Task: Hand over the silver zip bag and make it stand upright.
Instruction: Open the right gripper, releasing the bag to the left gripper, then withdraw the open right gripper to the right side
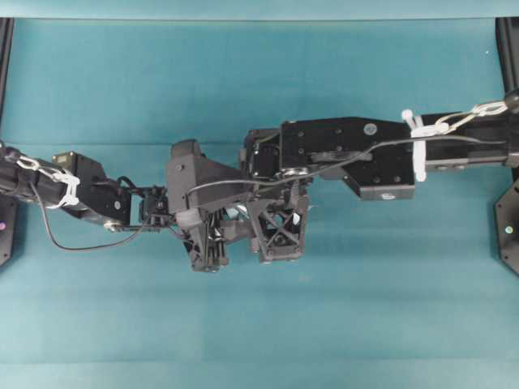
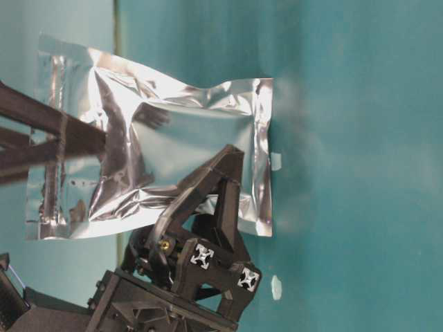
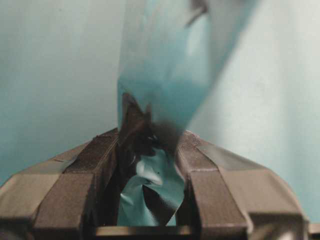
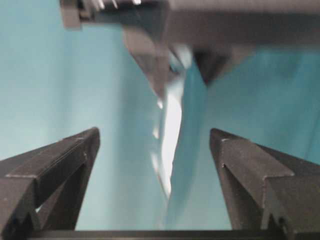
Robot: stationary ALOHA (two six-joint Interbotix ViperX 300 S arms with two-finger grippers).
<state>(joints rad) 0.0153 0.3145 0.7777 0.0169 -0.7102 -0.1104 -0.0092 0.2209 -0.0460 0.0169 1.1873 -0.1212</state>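
The silver zip bag (image 2: 173,145) hangs in the air, crinkly and shiny, its flat face toward the table-level view. My left gripper (image 3: 150,145) is shut on it, with foil bunched between the pads. In the table-level view those fingers (image 2: 55,131) pinch the bag's long side edge. My right gripper (image 4: 155,134) stands open, and the bag (image 4: 170,125) runs edge-on between its fingertips, touching neither. One right finger (image 2: 221,194) crosses in front of the foil. From overhead both grippers meet mid-table, left (image 1: 207,255) and right (image 1: 280,243), and they hide almost all of the bag.
The teal table (image 1: 259,73) spreads on all sides. Two tiny pale scraps (image 2: 276,161) (image 2: 276,287) show against the teal near the bag. Black frame posts (image 1: 509,49) stand at the table's left and right edges.
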